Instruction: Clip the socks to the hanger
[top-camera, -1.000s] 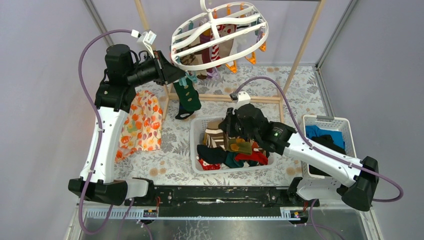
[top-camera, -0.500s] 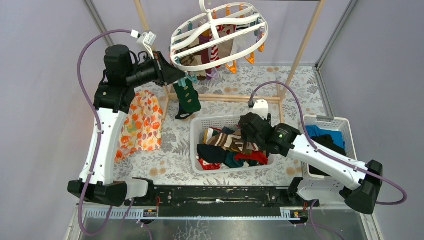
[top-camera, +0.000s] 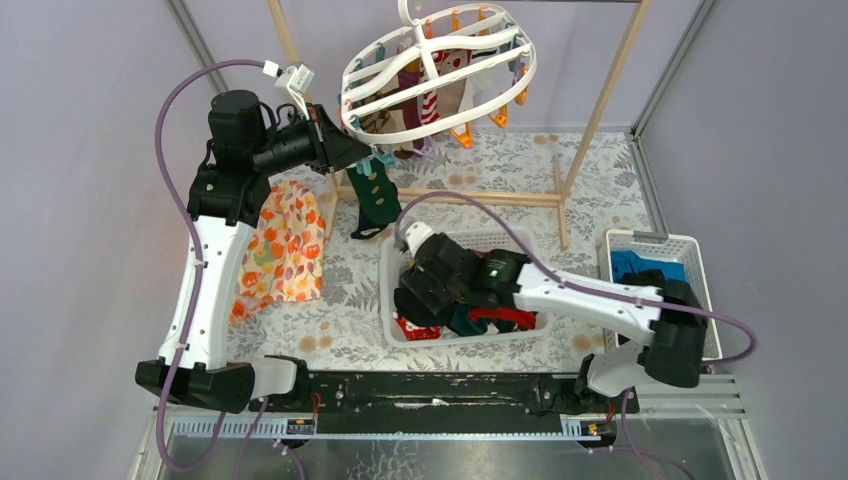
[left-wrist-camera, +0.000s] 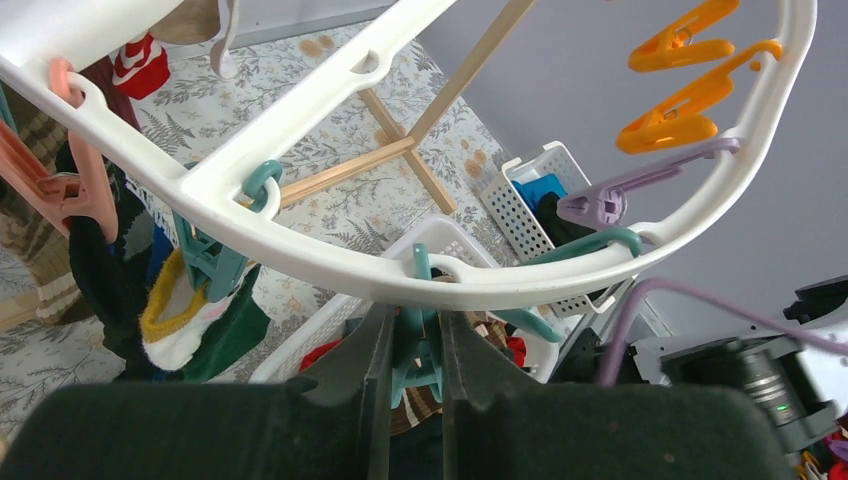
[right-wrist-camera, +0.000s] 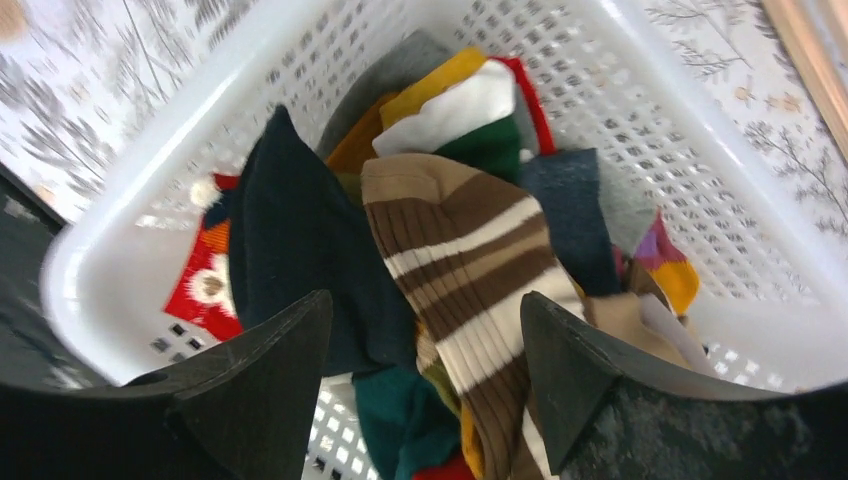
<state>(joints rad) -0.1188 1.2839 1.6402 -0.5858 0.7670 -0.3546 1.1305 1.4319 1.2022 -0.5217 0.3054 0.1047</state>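
Note:
The white oval hanger hangs from the wooden rack, with socks clipped under it. A dark green sock dangles at its left edge. My left gripper reaches up to the hanger's rim and is shut on a teal clip hanging below it. Loose socks fill the white basket. My right gripper hovers open over them, with a brown striped sock and a dark navy sock lying between its fingers, neither of them gripped.
An orange floral cloth lies on the table at the left. A second white basket with blue and black clothes stands at the right. The rack's wooden posts and foot bar run behind the sock basket.
My right gripper has opened, let the brown striped sock fall back into the basket, and moved lower over it. The left arm has held still on the clip.

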